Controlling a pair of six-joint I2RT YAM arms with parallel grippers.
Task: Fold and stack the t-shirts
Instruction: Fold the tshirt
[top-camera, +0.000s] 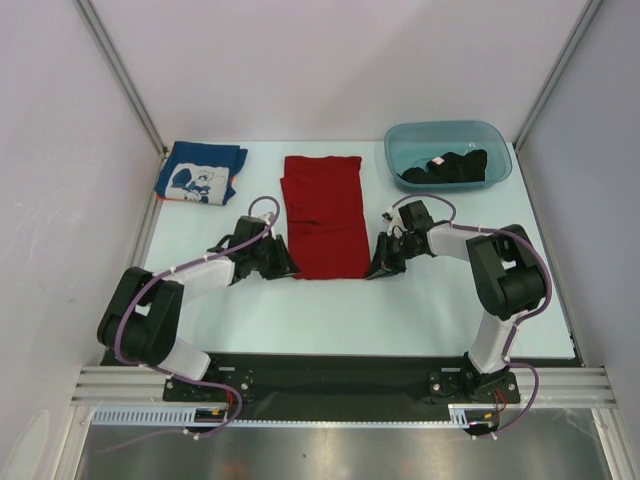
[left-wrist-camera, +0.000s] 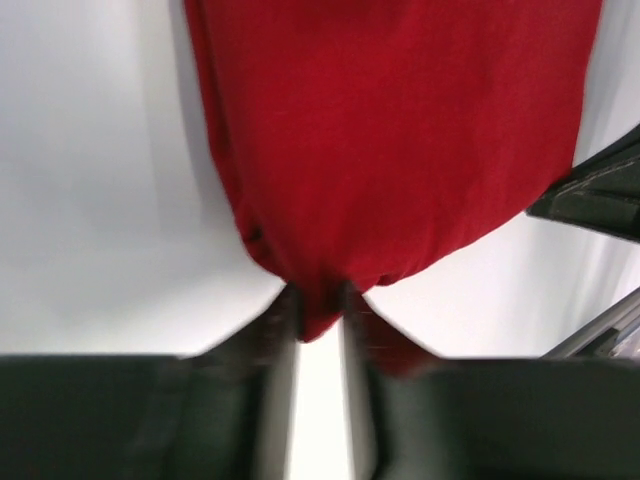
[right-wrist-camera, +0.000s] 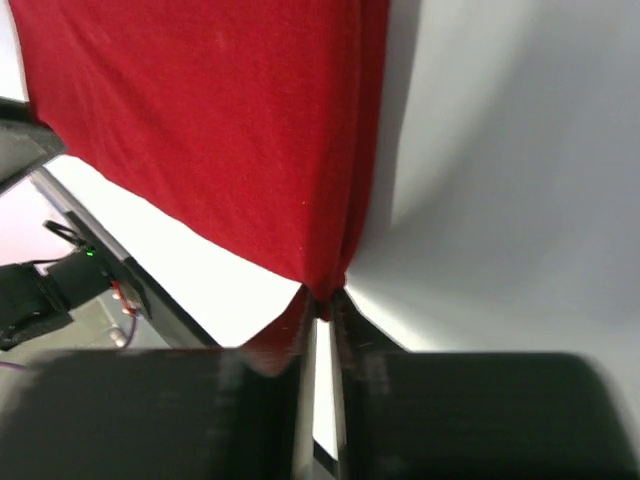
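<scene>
The red t-shirt (top-camera: 322, 214) lies as a long folded strip in the middle of the table. My left gripper (top-camera: 287, 268) is shut on its near left corner; in the left wrist view the red cloth (left-wrist-camera: 400, 140) bunches between the fingertips (left-wrist-camera: 320, 310). My right gripper (top-camera: 376, 268) is shut on its near right corner, and the right wrist view shows the red cloth (right-wrist-camera: 220, 130) pinched at the tips (right-wrist-camera: 322, 300). The blue t-shirt (top-camera: 200, 172) with white print lies folded at the far left. The black t-shirt (top-camera: 447, 167) lies crumpled in the teal tub (top-camera: 400, 140).
The teal tub stands at the far right corner of the table. Metal frame posts and white walls close in the left, right and back sides. The opposite arm's black links show at the edge of each wrist view.
</scene>
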